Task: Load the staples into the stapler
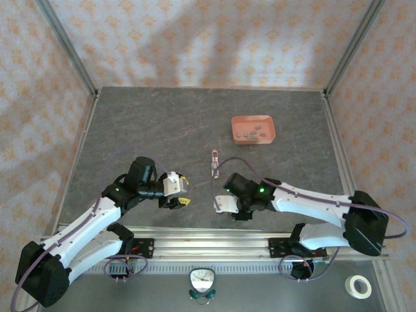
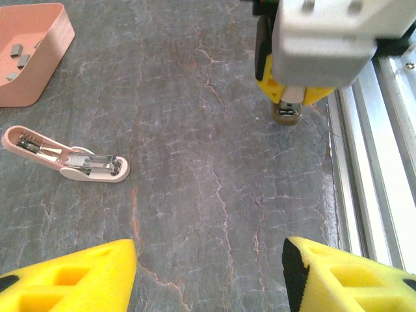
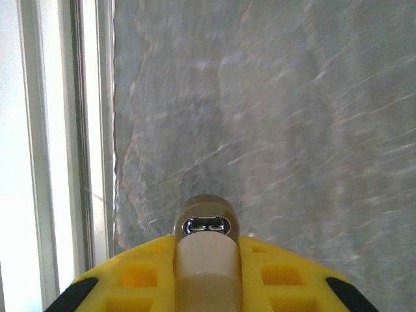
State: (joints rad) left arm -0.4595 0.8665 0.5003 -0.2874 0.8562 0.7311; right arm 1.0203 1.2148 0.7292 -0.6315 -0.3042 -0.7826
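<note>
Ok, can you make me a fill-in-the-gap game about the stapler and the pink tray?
The staples lie in the ___ tray.
The stapler lies flipped ___ on the table.
The left end effector holds ___.
Missing words: pink, open, nothing.

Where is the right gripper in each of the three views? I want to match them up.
Top external: right gripper low centre, just above the rail.
Left wrist: right gripper top right, rail at the right edge.
Right wrist: right gripper bottom centre, shut on a tan piece; rail at left.
Shared landmark: the rail.
</note>
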